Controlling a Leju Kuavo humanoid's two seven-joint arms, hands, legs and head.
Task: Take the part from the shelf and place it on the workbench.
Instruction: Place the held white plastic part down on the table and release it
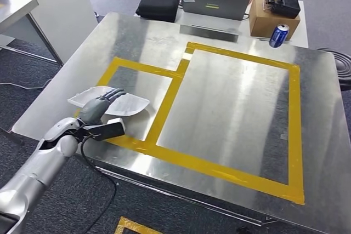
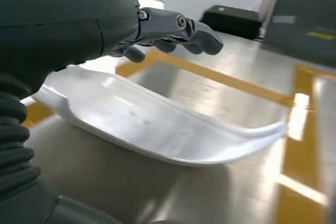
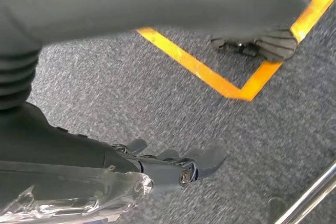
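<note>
My left hand (image 1: 99,109) lies over the white part (image 1: 124,104), fingers extended above it; grip or release, I cannot tell. Part sits on workbench (image 1: 232,108) under the hand, across the left tape of the smaller taped box. Risk: withdrawing could drag it across slick steel. Beyond: laptop (image 1: 215,3), seated person.

Near rim of the part (image 1: 124,104) under the left robot hand (image 1: 99,110)
</note>
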